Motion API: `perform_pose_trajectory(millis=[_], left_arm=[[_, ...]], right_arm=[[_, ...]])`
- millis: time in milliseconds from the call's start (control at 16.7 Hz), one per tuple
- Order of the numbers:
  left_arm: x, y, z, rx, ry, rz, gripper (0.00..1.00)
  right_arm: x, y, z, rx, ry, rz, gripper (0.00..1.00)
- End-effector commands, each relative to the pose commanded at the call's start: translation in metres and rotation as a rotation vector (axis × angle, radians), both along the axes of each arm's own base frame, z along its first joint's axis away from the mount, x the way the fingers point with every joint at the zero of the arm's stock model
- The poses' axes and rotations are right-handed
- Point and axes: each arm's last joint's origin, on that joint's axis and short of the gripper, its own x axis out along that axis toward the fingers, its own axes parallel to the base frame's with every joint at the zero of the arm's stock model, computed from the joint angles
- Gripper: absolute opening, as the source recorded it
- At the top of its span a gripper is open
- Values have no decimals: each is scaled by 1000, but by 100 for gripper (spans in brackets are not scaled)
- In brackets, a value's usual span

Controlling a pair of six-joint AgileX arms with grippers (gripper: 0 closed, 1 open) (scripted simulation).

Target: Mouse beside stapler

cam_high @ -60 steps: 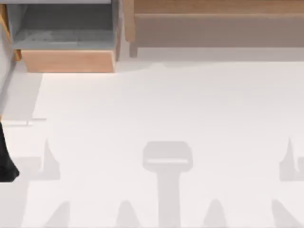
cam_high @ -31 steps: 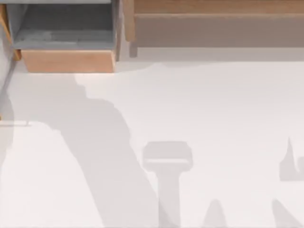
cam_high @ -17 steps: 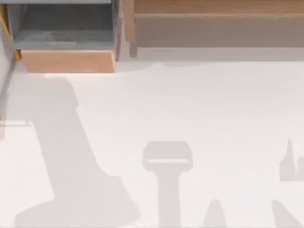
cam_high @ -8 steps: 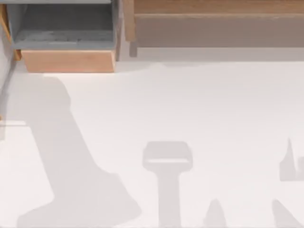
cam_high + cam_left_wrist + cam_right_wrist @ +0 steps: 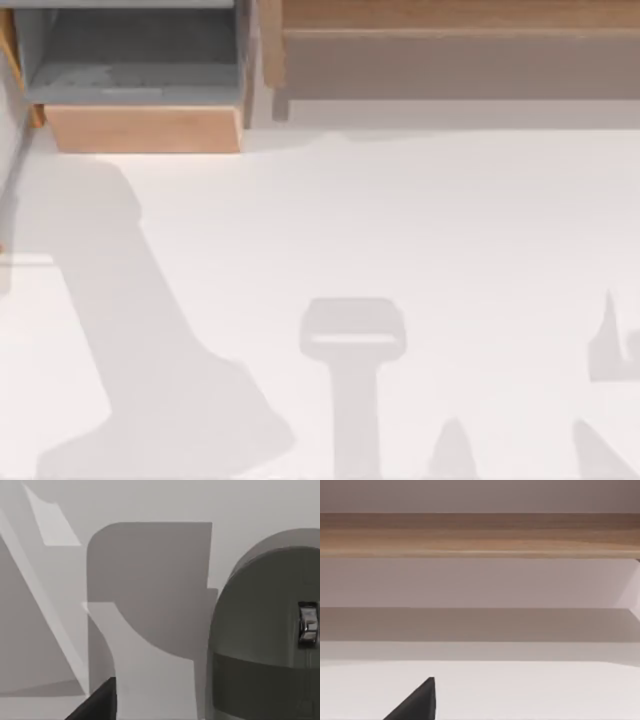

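Looking from the left wrist camera, the grey mouse lies on the white table, close in front of the left gripper, of which a dark tip is seen. The mouse is not under this tip; it lies off to one side, with a strip of bare table between them. Whether this gripper is spread or pressed together I cannot tell, and it is not holding anything that I can see.

The rounded end of the mouse points away from the camera, and the shiny scroll wheel sits on its middle line. So I judge that the long axis runs about along the direction in which the gripper looks. For a grasp across the narrow width, the gripper must first shift sideways until it stands over the body.

In the top view a broad shadow of an arm falls on the left part of the table, which fits the left arm being the nearer one to the mouse.

The right gripper hangs over bare table and faces the wooden shelf; it seems parked, and its state I cannot tell either. Where the stapler stands I cannot tell.
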Motion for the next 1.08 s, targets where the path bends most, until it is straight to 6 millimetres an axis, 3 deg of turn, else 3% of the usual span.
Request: perform_pose_trajectory(millis=[720, 1080], left_arm=[[0, 0, 0, 0, 0, 0, 2], [0, 0, 0, 0, 0, 0, 0]], right_arm=[[0, 0, 0, 0, 0, 0, 100], [0, 0, 0, 0, 0, 0, 100]])
